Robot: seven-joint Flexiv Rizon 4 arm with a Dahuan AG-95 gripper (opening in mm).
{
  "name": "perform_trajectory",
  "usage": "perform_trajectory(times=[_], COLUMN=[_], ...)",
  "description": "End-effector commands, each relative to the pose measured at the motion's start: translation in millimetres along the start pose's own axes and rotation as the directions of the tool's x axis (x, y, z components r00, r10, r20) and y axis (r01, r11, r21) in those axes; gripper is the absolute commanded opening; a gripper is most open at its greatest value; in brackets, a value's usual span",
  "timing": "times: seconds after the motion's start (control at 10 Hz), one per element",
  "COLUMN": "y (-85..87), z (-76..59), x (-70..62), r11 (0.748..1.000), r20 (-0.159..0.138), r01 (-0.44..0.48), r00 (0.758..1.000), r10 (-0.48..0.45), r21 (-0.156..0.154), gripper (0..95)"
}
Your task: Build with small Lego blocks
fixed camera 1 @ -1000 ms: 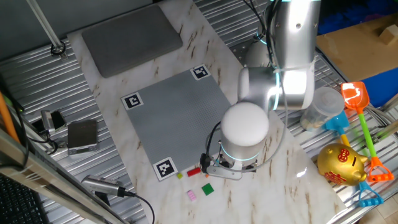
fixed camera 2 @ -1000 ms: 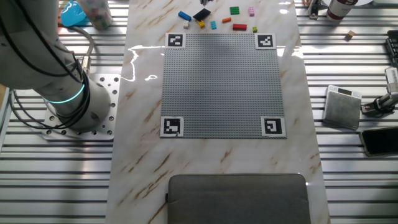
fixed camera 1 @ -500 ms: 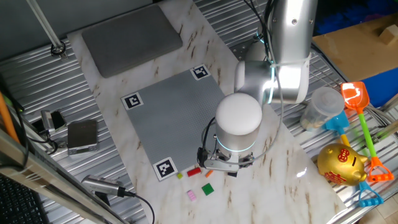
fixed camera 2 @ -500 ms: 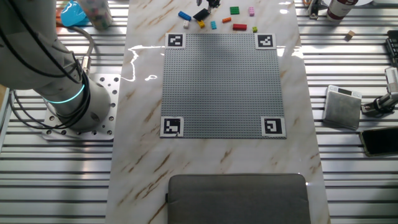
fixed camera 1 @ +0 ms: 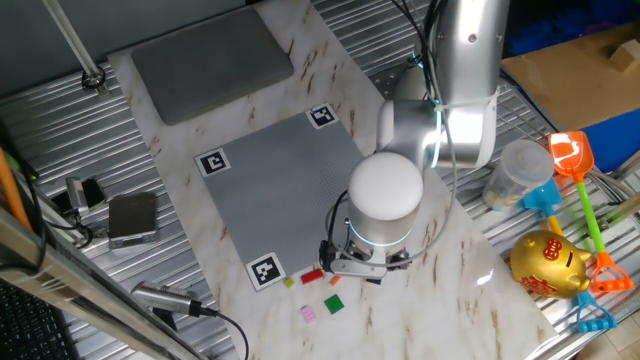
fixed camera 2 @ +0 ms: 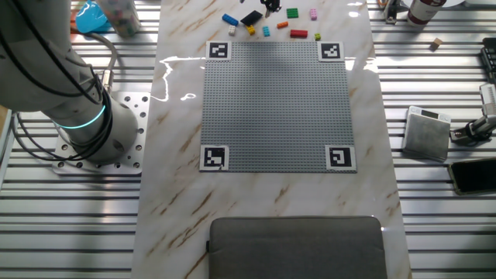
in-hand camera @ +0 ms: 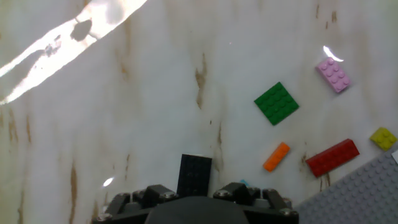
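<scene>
The small Lego blocks lie loose on the marble beside the grey studded plate (fixed camera 2: pixel 275 105). The hand view shows a black brick (in-hand camera: pixel 194 174), a green one (in-hand camera: pixel 276 103), a pink one (in-hand camera: pixel 334 74), an orange one (in-hand camera: pixel 276 157), a red one (in-hand camera: pixel 332 157) and a yellow one (in-hand camera: pixel 383 137). My gripper (in-hand camera: pixel 196 194) hangs low over the black brick (fixed camera 2: pixel 250 18), which lies flat in the gap between its parted jaws. The gripper (fixed camera 2: pixel 269 6) holds nothing. In one fixed view the arm's wrist hides it; the red brick (fixed camera 1: pixel 312 276) and green brick (fixed camera 1: pixel 334 303) show beside it.
The plate (fixed camera 1: pixel 290 190) has black-and-white markers at its corners. A grey pad (fixed camera 1: pixel 210 60) lies at the table's far end. A metal box (fixed camera 1: pixel 132 217) sits on the ribbed bench. A plastic jar (fixed camera 1: pixel 520 170), a gold piggy bank (fixed camera 1: pixel 548 262) and toy shovels stand to the right.
The arm has swung a little toward the bricks, and the gripper has come further into the other fixed view near the black brick. The bricks have not moved.
</scene>
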State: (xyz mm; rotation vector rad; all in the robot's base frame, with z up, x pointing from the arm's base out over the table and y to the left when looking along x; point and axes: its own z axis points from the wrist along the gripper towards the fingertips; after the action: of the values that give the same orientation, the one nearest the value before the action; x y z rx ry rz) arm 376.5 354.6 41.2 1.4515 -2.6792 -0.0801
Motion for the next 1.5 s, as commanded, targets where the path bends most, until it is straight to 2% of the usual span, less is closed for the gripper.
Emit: perform_trajectory(times=[0.1,0.5,0.6,0.8,0.9,1.0,1.2,1.5], y=[0.5,0.5,0.5,0.5,0.5,0.5,0.5,0.5], z=[-0.3,-0.3,-0.3,-0.3,-0.3,-0.3,-0.3,-0.3], x=[-0.1,-0.1,-0.1,-0.1,-0.1,-0.1,-0.1,-0.1], r11=[1.000,0.999,0.998,0.998,0.997,0.996,0.995,0.988], r20=[0.002,0.008,0.015,0.018,0.007,0.009,0.014,0.017], r01=[-0.021,-0.054,-0.057,-0.065,-0.073,-0.084,-0.102,-0.155], r00=[1.000,0.998,0.998,0.998,0.997,0.996,0.995,0.988], r10=[0.021,0.054,0.057,0.065,0.073,0.084,0.102,0.155], r21=[-0.001,0.001,-0.004,-0.004,0.002,0.000,-0.004,0.008], gripper=[76.0,76.0,95.0,95.0,95.0,76.0,76.0,76.0])
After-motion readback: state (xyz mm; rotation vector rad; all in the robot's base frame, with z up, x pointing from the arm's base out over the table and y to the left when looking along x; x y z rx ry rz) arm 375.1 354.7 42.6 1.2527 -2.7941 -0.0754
